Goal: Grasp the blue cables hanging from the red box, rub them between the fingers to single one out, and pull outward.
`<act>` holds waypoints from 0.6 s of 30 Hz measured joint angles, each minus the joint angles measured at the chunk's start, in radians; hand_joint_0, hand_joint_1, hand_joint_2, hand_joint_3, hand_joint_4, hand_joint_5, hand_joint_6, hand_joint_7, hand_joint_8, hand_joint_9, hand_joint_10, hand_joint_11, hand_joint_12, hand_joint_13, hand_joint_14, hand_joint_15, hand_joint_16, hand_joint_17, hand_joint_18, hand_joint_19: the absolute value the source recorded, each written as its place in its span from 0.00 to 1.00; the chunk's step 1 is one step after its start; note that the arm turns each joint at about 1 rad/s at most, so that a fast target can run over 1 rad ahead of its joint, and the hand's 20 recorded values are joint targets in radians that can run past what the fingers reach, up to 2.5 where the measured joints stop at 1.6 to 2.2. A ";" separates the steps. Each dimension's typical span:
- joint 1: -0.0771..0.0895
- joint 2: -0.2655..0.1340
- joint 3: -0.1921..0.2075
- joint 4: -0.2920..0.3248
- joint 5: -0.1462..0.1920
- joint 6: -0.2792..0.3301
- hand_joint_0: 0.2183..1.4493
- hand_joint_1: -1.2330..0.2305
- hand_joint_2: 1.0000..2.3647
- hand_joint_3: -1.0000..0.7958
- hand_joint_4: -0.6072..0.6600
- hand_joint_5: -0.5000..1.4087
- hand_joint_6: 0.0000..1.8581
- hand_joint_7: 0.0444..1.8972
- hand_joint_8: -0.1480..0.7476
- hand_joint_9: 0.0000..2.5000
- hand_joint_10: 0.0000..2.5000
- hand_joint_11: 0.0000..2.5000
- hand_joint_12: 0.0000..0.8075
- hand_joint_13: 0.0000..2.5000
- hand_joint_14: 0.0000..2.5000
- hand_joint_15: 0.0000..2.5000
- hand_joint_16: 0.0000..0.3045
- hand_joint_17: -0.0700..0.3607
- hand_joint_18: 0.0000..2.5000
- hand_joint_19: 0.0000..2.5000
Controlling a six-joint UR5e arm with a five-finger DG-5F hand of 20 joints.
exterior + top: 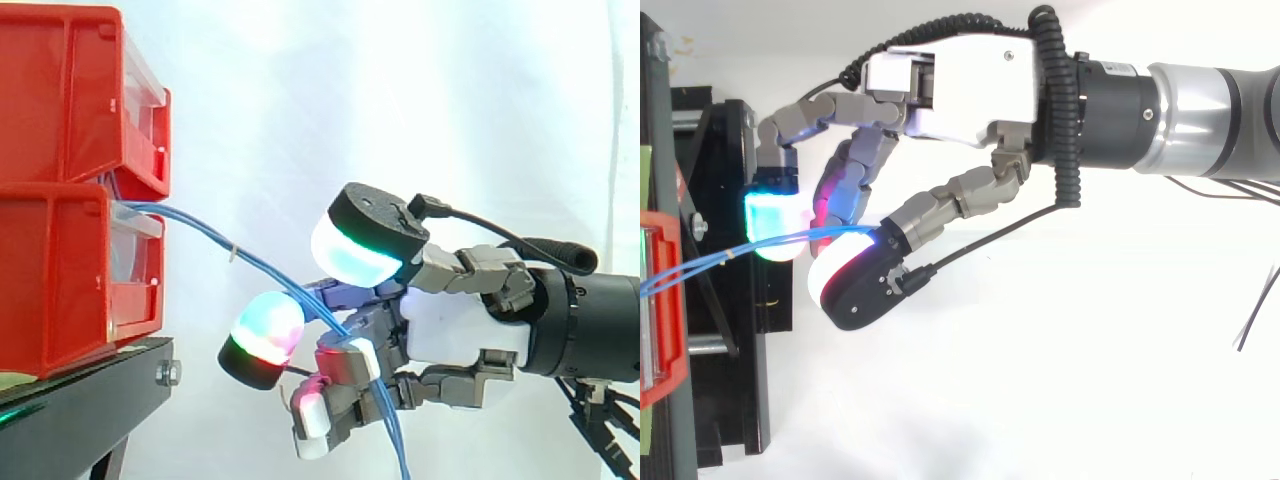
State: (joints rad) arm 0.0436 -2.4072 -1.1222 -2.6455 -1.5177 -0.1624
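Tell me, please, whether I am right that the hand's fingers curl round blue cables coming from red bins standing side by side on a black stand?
No: the side view shows the red bins stacked one on the other, not side by side. The rest holds: the hand curls round the blue cables, and the black stand bears the bins.

Out in front of the hand [460, 335] and lower than its palm stands the black stand [100, 385], its front edge turned toward the hand, with a bolt [168, 373] at the corner nearest it. A red bin [60, 280] sits directly on the stand, about level with the hand, its front facing it. A second bin [70, 100] is stacked on the first, higher than the hand. A greenish patch [12, 382] on the stand, farthest from the hand, may be a label.
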 measured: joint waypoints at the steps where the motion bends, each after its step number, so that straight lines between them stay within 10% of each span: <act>1: 0.000 0.000 0.000 0.000 0.000 0.000 0.29 0.31 0.00 0.28 0.65 0.21 0.27 0.64 0.49 0.44 0.01 0.40 0.45 0.38 0.01 0.25 0.16 0.42 0.26 0.23; 18: 0.021 -0.001 0.074 -0.053 0.025 -0.024 0.30 0.31 0.00 0.32 0.63 0.22 0.28 0.67 0.49 0.45 0.01 0.40 0.46 0.38 0.01 0.25 0.16 0.42 0.27 0.23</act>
State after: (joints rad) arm 0.0642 -2.4082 -1.0484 -2.6986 -1.4928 -0.1863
